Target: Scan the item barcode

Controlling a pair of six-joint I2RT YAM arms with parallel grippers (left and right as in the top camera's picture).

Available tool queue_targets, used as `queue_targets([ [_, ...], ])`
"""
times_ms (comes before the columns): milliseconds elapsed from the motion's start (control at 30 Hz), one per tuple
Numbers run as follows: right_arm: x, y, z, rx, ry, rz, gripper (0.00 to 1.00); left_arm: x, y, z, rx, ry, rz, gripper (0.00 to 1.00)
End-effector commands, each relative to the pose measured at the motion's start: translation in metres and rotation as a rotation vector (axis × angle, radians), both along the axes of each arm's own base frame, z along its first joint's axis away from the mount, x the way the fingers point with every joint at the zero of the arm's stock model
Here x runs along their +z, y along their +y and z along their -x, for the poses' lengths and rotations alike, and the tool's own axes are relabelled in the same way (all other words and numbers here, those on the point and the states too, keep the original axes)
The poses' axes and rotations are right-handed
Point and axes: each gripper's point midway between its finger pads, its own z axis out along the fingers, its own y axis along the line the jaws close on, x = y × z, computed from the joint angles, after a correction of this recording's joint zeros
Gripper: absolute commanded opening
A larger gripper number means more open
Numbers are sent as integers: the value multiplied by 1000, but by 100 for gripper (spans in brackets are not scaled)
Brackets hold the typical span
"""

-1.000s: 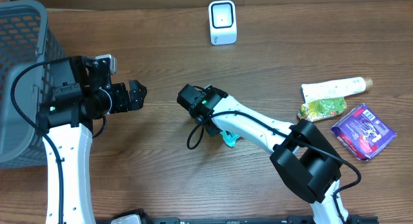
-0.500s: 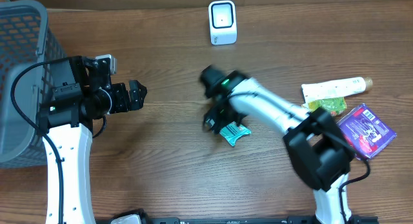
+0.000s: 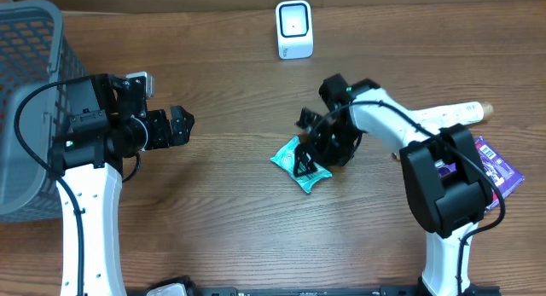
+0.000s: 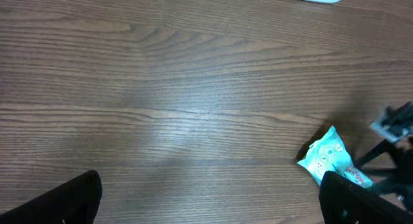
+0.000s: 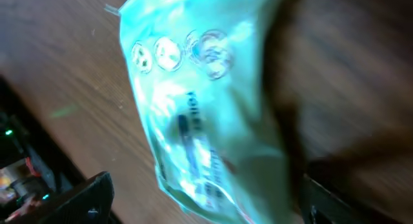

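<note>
At about 9 o'clock in the overhead view a grey basket [image 3: 26, 91] sits on the edge of the wooden table [image 3: 222, 228]. Just inboard of it the left gripper [image 3: 182, 125] hovers with its fingers spread wide and nothing between them, pointing toward 3 o'clock. The white scanner [image 3: 294, 29] stands upright at 12 o'clock, with nothing in front of its window. Near the centre, slightly toward 4 o'clock, the teal packet [image 3: 294, 159] lies flat on the wood, well apart from the scanner. The right gripper [image 5: 206, 201] hangs directly over it, fingers parted on either side without pinching it, so the packet is not held. Its print is too blurred in the wrist view to tell whether a barcode faces up. At 3 o'clock, partly hidden behind the right arm, a white tube [image 3: 448, 115] and a purple packet [image 3: 502, 170] wait. The scan looks not yet done: the packet has to be gripped, lifted, carried toward 12 o'clock and turned code-first to the scanner.
</note>
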Motion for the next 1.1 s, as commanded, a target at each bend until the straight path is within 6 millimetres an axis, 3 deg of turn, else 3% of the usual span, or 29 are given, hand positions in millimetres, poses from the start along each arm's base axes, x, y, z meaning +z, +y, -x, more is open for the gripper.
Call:
queue_targets([
  [0,-6,9,10,-59,63,-61,90,7,-4,-2,-19,-22,4,100],
  [133,-3,19,14,-95,107,-129,80,7,-4,-2,-19,-22,4,100],
  [200,0,25,10,-154,140,-148,58,7,-4,-2,-19,-22,4,100],
  [267,0,28,5,-207,155,-137,52,7,-4,-2,-20,-22,4,100],
  [333,-3,30,-3,-287,170,-104,53,7,-4,-2,-19,-22,4,100],
  [433,-16,26,-16,-427,171,5,64,7,-4,-2,-20,-22,4,100],
  [567,-31,32,-26,-571,174,95,65,7,-4,-2,-20,-22,3,100],
  [700,-39,40,-25,-607,191,111,62,7,-4,-2,-20,-22,4,100],
  [867,-41,40,-25,-617,197,115,34,7,-4,-2,-19,-22,4,100],
  [967,-40,42,-28,-615,188,102,4,7,-4,-2,-19,-22,4,100],
  [1067,-33,45,-36,-598,149,71,4,7,-4,-2,-20,-22,4,100],
])
